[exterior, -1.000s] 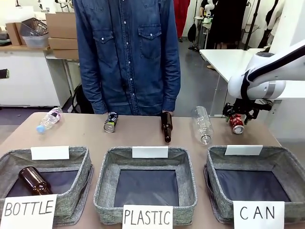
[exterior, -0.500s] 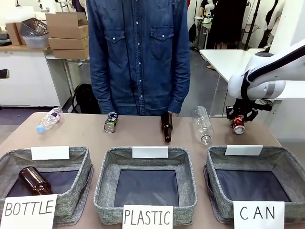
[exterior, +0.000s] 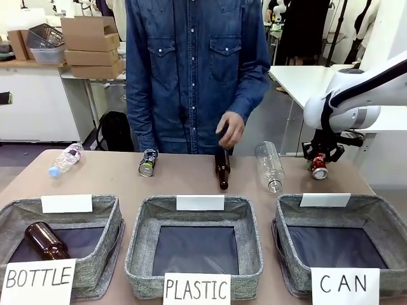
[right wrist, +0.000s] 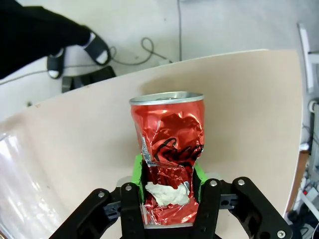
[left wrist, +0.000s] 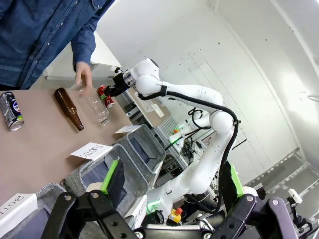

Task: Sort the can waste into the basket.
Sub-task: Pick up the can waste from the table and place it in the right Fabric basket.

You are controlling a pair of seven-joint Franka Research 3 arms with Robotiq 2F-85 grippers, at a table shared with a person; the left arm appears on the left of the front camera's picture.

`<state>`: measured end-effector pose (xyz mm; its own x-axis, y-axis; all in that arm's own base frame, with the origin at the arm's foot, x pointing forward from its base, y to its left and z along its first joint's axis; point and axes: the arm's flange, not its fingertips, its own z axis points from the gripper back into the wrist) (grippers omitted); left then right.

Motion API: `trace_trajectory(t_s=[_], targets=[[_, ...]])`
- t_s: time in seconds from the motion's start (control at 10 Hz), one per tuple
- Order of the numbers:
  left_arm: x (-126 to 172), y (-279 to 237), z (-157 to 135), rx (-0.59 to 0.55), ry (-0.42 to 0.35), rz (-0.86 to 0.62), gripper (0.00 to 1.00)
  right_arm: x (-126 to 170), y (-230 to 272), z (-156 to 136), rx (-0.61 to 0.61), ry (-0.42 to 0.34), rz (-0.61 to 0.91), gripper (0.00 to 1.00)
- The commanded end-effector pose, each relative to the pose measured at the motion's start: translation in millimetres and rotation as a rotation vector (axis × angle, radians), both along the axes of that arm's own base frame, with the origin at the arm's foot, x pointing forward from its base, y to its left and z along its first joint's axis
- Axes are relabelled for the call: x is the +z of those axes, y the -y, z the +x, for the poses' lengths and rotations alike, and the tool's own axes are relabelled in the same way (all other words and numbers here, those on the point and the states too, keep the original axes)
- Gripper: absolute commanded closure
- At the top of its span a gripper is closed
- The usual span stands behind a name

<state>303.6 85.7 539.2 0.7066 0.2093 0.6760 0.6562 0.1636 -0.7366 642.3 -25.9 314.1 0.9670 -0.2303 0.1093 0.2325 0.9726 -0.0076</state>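
Observation:
My right gripper (exterior: 320, 159) is shut on the crushed red can (exterior: 318, 166), still resting on the table near its far right corner; in the right wrist view the can (right wrist: 169, 144) sits pinched between the green pads (right wrist: 138, 172). The dark can (exterior: 147, 162) lies on the table at the far side, left of centre, also seen from the left wrist (left wrist: 11, 111). The grey basket signed "CAN" (exterior: 372, 219) stands at the front right, below the held can. My left gripper (left wrist: 172, 181) is open, off to the left above the baskets.
A person in a denim shirt stands at the far side, one hand (exterior: 230, 129) over a brown bottle (exterior: 222, 168). A clear bottle (exterior: 269, 166) lies next to it, another (exterior: 65, 159) at far left. Baskets signed "PLASTIC" (exterior: 194, 219) and "BOTTLE" (exterior: 108, 219) stand in front.
My right gripper has shifted the red can slightly. The person has stepped to the right and raised a hand over the brown bottle.

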Motion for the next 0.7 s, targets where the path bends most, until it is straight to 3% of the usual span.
trace_trajectory(t_s=[0.0,0.1,0.3,0.6], targets=[[3,1,1,-0.002,0.032,-0.015,0.0,7,-2,6,-0.019,-0.001,-0.047,1.0],[3,1,1,-0.002,0.032,-0.015,0.0,24,4,0,-0.025,0.019,-0.046,1.0],[3,1,1,-0.002,0.032,-0.015,0.0,94,36,-36,-0.053,0.029,-0.039,1.0],[3,1,1,-0.002,0.032,-0.015,0.0,202,71,-141,-0.05,0.016,0.182,1.0]])
